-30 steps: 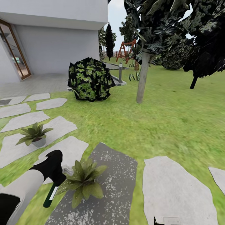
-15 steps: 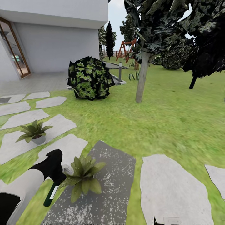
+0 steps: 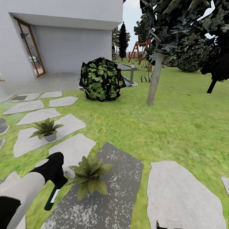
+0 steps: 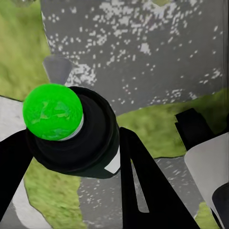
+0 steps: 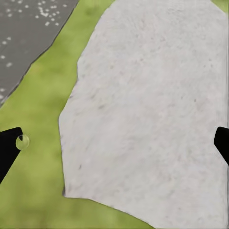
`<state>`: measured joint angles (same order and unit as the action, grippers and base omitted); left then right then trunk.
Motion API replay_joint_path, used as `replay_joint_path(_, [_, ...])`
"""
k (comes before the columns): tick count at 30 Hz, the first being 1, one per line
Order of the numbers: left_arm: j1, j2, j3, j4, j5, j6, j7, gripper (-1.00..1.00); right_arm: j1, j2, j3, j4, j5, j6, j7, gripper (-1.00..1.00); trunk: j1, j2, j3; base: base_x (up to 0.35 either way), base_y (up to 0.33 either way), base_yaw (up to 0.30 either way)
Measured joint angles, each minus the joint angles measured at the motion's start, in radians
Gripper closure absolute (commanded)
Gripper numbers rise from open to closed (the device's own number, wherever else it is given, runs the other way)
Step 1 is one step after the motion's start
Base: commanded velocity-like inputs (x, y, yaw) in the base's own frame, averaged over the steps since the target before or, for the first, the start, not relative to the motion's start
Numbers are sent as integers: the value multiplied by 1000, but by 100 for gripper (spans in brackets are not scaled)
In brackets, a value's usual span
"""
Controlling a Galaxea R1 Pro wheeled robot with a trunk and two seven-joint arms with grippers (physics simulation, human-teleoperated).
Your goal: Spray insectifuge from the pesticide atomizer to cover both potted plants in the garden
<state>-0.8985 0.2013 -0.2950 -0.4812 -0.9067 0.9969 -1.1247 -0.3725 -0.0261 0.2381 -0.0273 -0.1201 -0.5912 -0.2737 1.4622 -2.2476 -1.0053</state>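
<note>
Left gripper (image 4: 71, 143) pinches the pesticide atomizer (image 3: 52, 197); its nozzle sits just beside the nearer potted plant (image 3: 89, 176); bottle hangs downward.

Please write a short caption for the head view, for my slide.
Left pincer holding the pesticide atomizer beside the near potted plant on a dark stepping stone.

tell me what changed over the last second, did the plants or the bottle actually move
The whole robot turned left, bottle included: house, bush, tree and stepping stones all slid right together. The two small green rosette plants in grey pots, near and far, kept their stones. The left gripper still holds the slim dark-green spray bottle beside the near plant.
</note>
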Motion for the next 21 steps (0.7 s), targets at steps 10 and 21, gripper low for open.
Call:
replay_joint_path(10, [0,1,-2,0,0,0,0,100,0,0,1,1,0,0,0,-100,0,0,0,-25,-272,109])
replay_joint_path(21, [-1,1,-2,-1,0,0,1,100,0,0,1,1,0,0,0,-100,0,0,0,-142,-260,276])
